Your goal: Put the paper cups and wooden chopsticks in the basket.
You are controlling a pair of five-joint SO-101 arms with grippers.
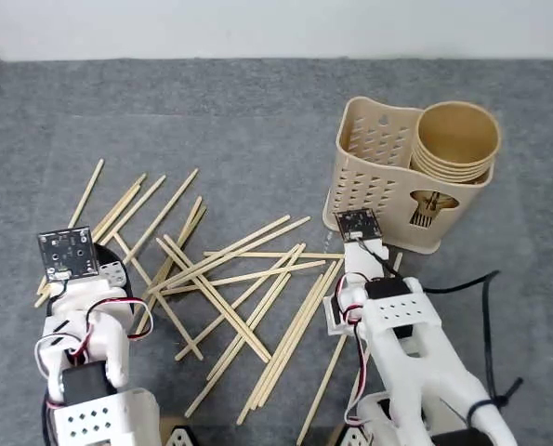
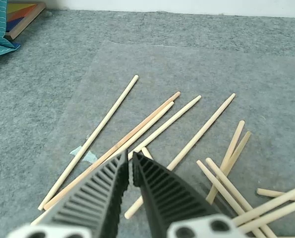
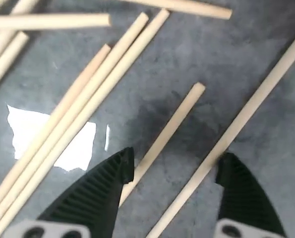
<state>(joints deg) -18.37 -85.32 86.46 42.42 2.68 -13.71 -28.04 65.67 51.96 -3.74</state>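
Note:
Many wooden chopsticks point(image 1: 230, 279) lie scattered across the grey mat between the two arms. A beige slotted basket point(image 1: 374, 181) stands at the back right, and a stack of paper cups point(image 1: 457, 139) sits in its right compartment. My left gripper point(image 2: 130, 161) is shut with nothing in it, its tips just above a few chopsticks point(image 2: 157, 116) at the left of the pile. My right gripper point(image 3: 177, 161) is open and low over the mat. One chopstick point(image 3: 172, 126) lies between its fingers and another chopstick point(image 3: 246, 114) runs by one fingertip point(image 3: 229, 166). The right arm point(image 1: 397, 316) stands just in front of the basket.
A black cable point(image 1: 485, 307) loops to the right of the right arm. A white patch point(image 3: 53, 139) lies on the mat beside the chopsticks near the right gripper. A teal object point(image 2: 1, 22) sits at the far left off the mat.

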